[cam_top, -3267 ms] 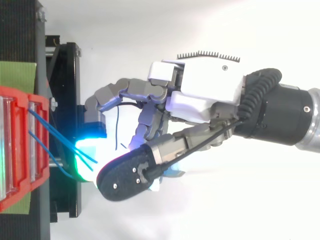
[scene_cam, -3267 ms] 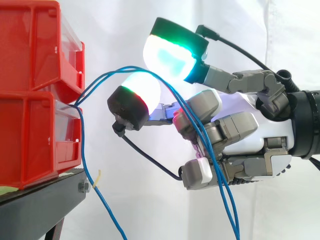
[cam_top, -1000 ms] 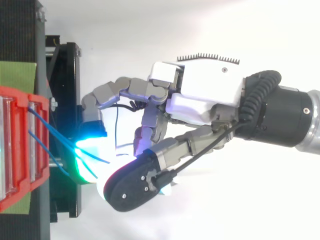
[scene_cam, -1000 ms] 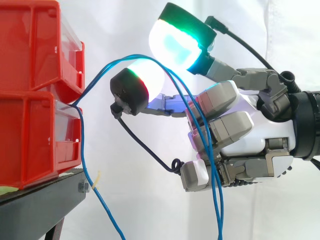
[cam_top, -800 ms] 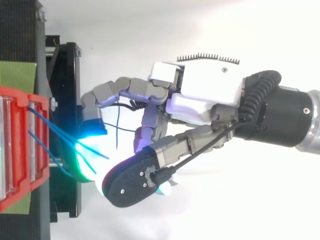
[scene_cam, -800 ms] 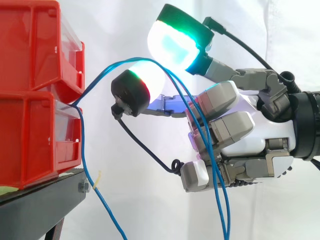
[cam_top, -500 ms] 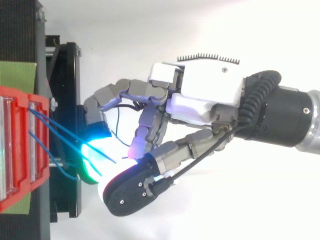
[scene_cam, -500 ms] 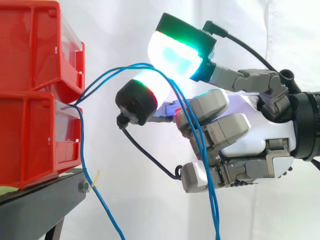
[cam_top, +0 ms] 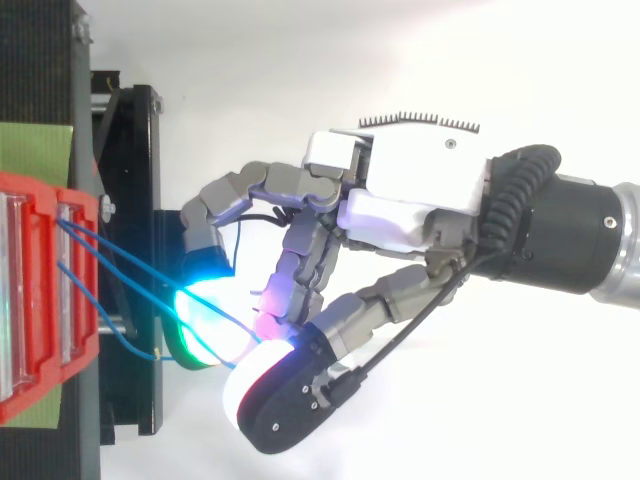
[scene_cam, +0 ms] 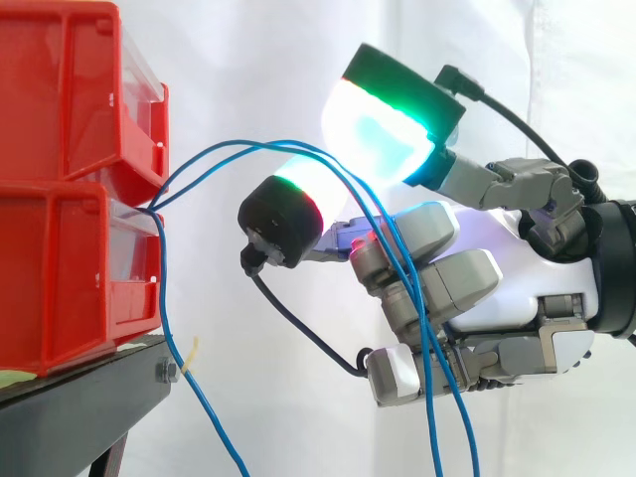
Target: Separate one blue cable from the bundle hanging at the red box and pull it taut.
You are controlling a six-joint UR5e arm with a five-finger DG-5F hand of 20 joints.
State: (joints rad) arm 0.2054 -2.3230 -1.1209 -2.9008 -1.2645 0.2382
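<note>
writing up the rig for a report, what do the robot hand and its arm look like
The robot hand has a white palm shell and grey, boxy finger segments. Its fingertips are thick rounded pads with black backs, glowing white, cyan and green, one edged in red. Behind it sit a black cylindrical wrist and a silver arm section.

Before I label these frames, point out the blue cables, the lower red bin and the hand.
blue cables (scene_cam: 243,143), side view, top of their arc.
lower red bin (scene_cam: 60,278), side view, its side wall.
hand (scene_cam: 522,288), side view, white palm.
</note>
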